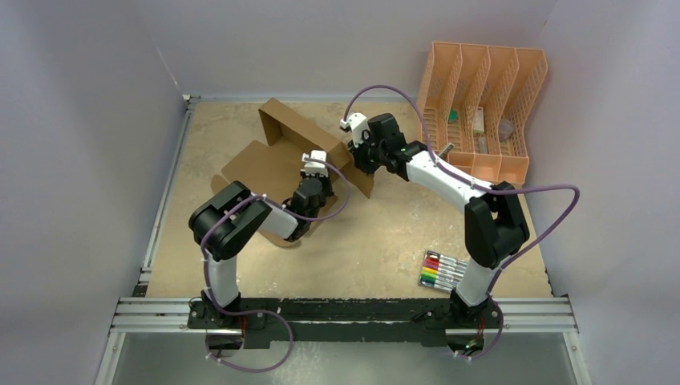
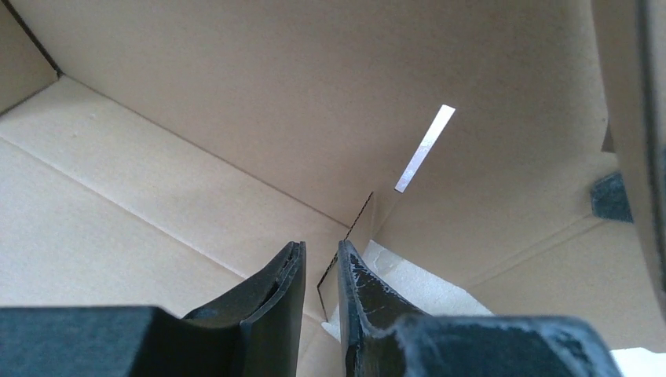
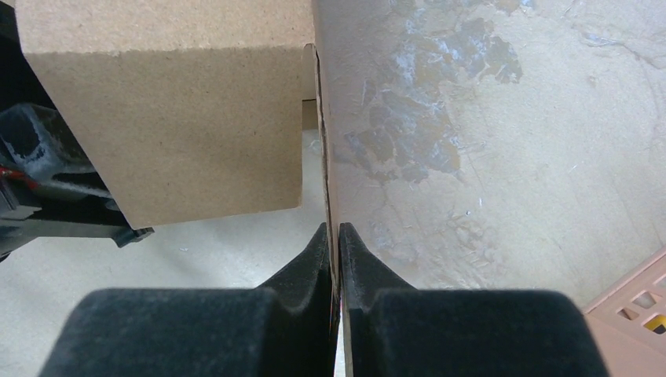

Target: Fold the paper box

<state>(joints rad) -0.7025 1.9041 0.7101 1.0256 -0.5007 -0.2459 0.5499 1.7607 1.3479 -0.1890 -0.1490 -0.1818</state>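
Observation:
The paper box (image 1: 273, 156) is brown corrugated cardboard lying at the table's back centre, with its rear wall raised and a side panel standing at its right. My left gripper (image 1: 314, 163) reaches into it from the front. In the left wrist view its jaws (image 2: 320, 247) stand a narrow gap apart, short of the thin edge of an upright flap (image 2: 345, 243) at the box's inner corner (image 2: 236, 118). My right gripper (image 1: 353, 154) comes in from the right. Its jaws (image 3: 332, 228) are shut on the edge-on side panel (image 3: 322, 141), next to another cardboard face (image 3: 173, 118).
A peach slotted organizer (image 1: 481, 100) with small items stands at the back right, and its corner (image 3: 632, 306) shows in the right wrist view. A pack of coloured markers (image 1: 443, 270) lies by the right arm's base. A metal rail (image 1: 345, 314) runs along the near edge.

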